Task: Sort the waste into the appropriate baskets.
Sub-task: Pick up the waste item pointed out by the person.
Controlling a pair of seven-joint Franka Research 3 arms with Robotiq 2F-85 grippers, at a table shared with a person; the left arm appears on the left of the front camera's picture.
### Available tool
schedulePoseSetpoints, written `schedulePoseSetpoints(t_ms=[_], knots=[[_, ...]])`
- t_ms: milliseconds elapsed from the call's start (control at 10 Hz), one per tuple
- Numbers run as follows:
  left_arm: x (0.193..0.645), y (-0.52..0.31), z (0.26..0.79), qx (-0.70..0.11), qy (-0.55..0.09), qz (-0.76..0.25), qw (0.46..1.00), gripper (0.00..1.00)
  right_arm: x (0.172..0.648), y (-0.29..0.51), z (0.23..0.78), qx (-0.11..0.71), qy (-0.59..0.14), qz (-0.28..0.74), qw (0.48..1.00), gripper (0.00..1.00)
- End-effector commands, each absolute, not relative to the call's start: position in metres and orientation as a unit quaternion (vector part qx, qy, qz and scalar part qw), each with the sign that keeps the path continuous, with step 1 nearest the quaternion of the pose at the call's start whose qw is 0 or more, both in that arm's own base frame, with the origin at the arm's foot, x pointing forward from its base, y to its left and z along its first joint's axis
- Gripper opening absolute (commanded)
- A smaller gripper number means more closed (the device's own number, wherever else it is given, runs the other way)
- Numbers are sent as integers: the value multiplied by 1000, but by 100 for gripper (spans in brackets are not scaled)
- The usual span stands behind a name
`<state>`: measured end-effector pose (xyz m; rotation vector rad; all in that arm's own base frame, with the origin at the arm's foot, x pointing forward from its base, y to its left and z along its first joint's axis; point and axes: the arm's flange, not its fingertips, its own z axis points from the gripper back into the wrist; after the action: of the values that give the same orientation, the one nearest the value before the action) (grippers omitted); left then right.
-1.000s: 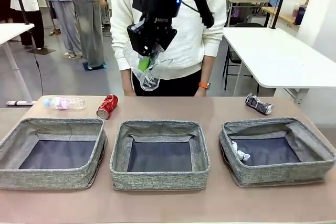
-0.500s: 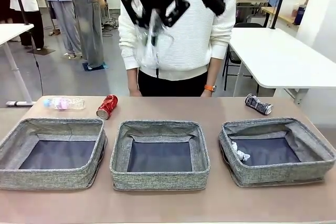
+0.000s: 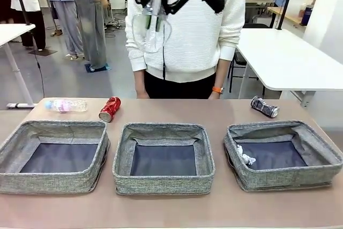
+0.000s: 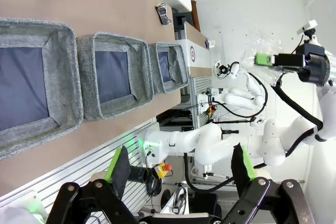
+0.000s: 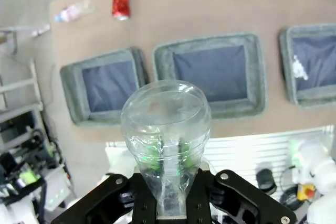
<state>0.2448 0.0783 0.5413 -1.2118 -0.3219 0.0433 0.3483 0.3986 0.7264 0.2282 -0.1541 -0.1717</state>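
My right gripper (image 3: 154, 13) hangs high over the table's near side, in front of the person, shut on a clear plastic cup (image 3: 146, 37). The right wrist view looks down along the cup (image 5: 165, 114) at the three grey baskets (image 5: 215, 43). Left basket (image 3: 51, 182) and middle basket (image 3: 163, 183) hold nothing; the right basket (image 3: 289, 179) holds a white paper ball (image 3: 245, 156). Behind them lie a bottle (image 3: 65, 105), a red can (image 3: 109, 109) and a dark-silver can (image 3: 264, 106). My left gripper (image 4: 178, 161) is open, high above the near table edge.
A person in a white sweater (image 3: 198, 30) stands at the far edge, hands low behind the table. A white table (image 3: 289, 57) stands at the back right. Bare tabletop (image 3: 177, 110) lies behind the baskets between the two cans.
My right gripper has risen a little with the cup, to the top of the view. The cans, bottle and baskets have not moved.
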Motion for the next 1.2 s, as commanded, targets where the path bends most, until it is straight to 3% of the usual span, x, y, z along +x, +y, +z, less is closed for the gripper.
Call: schedulePoseSetpoints(t_ms=[0,500,1100], knots=[[245,78,543,-573,-157,13,804,100,336,403,730,114,-81,-78,987,16],[245,78,543,-573,-157,13,804,100,350,375,733,73,-5,-19,997,16],[245,78,543,-573,-157,13,804,100,347,375,725,61,-19,-22,998,16]])
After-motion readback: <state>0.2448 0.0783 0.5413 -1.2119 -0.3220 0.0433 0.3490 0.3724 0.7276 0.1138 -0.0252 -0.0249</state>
